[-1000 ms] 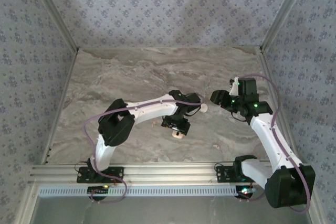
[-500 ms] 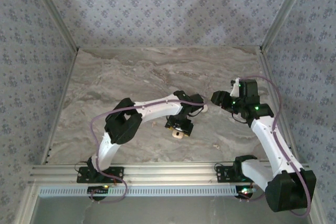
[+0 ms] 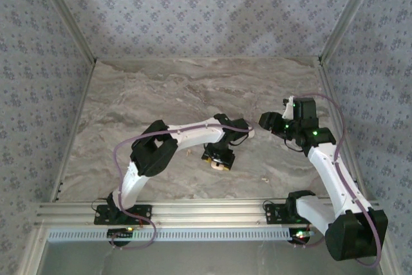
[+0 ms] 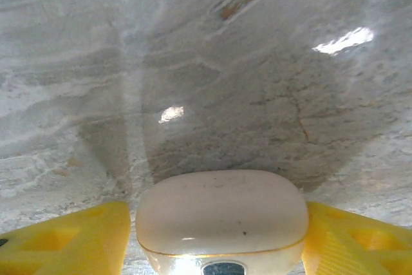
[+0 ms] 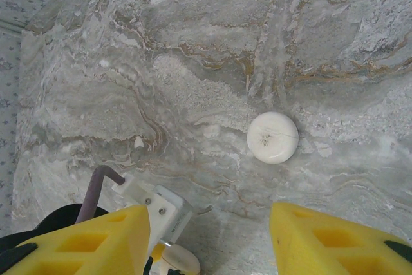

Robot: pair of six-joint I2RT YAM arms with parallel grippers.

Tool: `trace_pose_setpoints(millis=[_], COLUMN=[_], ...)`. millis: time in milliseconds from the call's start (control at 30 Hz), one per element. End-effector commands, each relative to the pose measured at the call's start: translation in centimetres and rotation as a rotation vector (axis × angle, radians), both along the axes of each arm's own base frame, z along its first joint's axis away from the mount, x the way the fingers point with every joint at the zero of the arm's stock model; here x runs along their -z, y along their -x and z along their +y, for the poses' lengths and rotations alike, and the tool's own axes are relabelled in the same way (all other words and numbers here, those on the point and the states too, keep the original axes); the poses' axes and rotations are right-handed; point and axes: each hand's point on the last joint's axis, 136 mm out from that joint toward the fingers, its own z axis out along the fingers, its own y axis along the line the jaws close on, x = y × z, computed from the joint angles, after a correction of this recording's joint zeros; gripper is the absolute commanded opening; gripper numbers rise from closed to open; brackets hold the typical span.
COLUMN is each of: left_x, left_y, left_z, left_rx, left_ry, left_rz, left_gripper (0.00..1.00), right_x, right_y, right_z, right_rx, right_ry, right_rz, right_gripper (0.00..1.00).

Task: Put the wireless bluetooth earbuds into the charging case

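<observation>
Cream glossy plastic charging case (image 4: 222,214), smooth rounded pebble shape, long axis running finger to finger across left gripper (image 4: 219,230). Yellow fingers (image 4: 71,239) closing on both short ends, so it's not gripped yet. Spot: mid-table, toward near edge. Right gripper (image 5: 209,223) about half open, nothing in it, small white round disc (image 5: 273,136) on marble ahead. Grey veined marble tabletop (image 3: 161,88), bit shiny. Walls (image 3: 212,11) in blue-grey patterned wallpaper.
</observation>
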Motion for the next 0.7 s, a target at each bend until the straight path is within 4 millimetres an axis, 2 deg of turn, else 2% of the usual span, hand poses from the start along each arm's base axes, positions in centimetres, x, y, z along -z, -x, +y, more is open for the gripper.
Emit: trace_pose_setpoints(millis=[0, 167, 300, 567, 667], left_x=[0.9, 1.1, 0.2, -3.3, -4.9], left_y=[0.7, 0.4, -0.2, -1.8, -2.1], left_z=[0.7, 0.9, 0.6, 0.7, 0.4], left_rx=[0.009, 0.022, 0.057, 0.25, 0.371], left_ry=[-0.032, -0.033, -0.007, 0.09, 0.191], left_rz=[0.029, 0.005, -0.034, -0.169, -0.244], left_gripper=[0.68, 0.59, 0.53, 0.43, 0.44], right_x=[0.4, 0.4, 0.6, 0.8, 0.6], right_y=[0.7, 0.8, 1.1, 2.1, 2.2], right_z=[-0.2, -0.2, -0.2, 0.5, 1.5], right_rx=[0.009, 0.008, -0.001, -0.046, -0.101], right_ry=[0.01, 0.012, 0.014, -0.022, -0.075], right_rz=[0.021, 0.023, 0.035, 0.051, 0.035], right_gripper=[0.54, 0.54, 0.54, 0.54, 0.54])
